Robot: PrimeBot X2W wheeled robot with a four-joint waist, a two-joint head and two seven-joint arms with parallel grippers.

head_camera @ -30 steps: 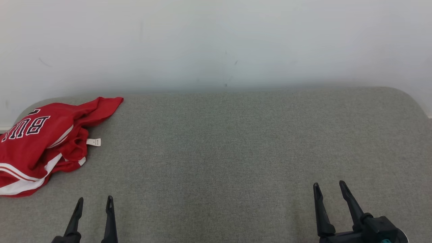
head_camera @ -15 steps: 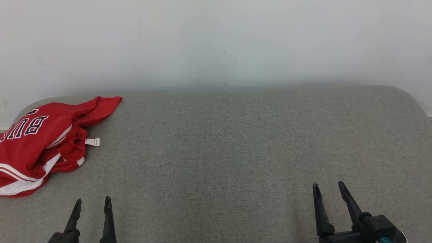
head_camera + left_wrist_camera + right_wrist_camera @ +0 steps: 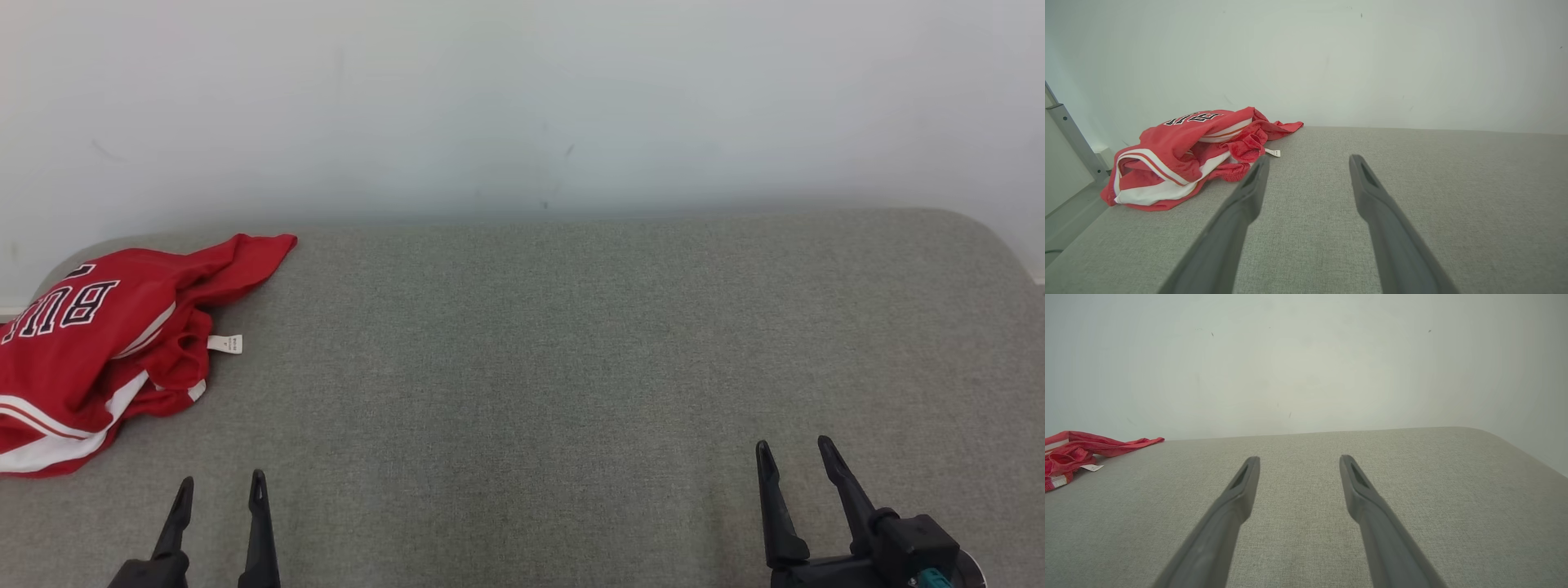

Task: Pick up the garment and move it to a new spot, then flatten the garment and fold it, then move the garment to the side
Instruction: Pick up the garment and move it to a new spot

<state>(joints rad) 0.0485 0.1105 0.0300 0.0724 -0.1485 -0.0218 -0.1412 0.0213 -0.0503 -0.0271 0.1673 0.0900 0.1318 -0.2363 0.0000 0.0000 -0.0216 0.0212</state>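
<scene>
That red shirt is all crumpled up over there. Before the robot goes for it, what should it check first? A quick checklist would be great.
1. The left gripper open and empty: ok.
2. The right gripper open and empty: ok.
3. The red garment found: ok, it lies at the far left of the grey surface, ahead of the left gripper.
4. Free spot to move it to: ok, the middle and right of the surface are bare.
5. Flat enough to fold: not ok, it is bunched up.
6. Wholly on the surface: cannot tell, its left side lies at the surface's edge.
</scene>
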